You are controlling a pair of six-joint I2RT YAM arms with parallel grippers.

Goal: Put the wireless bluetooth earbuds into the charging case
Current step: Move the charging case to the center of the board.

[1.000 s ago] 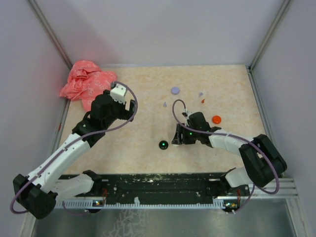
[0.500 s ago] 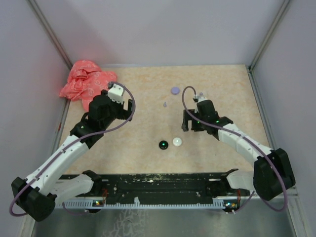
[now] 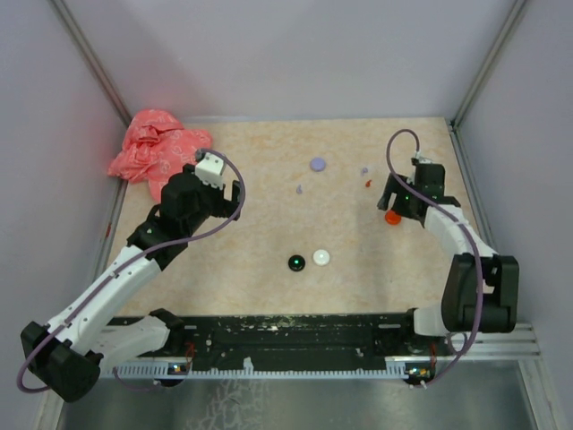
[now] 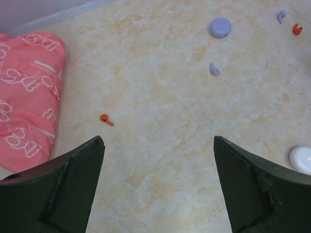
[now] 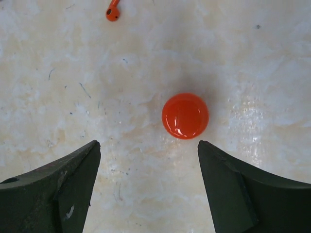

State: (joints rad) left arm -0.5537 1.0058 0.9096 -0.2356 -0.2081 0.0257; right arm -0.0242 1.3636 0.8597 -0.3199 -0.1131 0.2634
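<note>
Right gripper [image 5: 148,145]: fingers wide, nothing held, hovering over orange case [image 5: 185,116] on table [image 5: 252,58]. Orange earbud [image 5: 112,10] loose beyond case, apart from it. Left gripper [image 4: 158,141]: fingers wide, nothing held, above table beside pink bag [image 4: 24,97]. Second orange earbud [image 4: 105,119] near bag. Lilac earbud [image 4: 214,69] near lilac case [image 4: 220,27], not touching.

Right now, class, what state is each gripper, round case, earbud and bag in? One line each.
left gripper: fingers open, empty
right gripper: fingers open, empty, above the orange case
orange case: shut, lying flat, untouched
lilac case: shut
white case: shut
black case: green dot showing, lid unclear
orange earbuds: loose, outside any case
lilac earbuds: loose, outside any case
pink bag: crumpled
</note>
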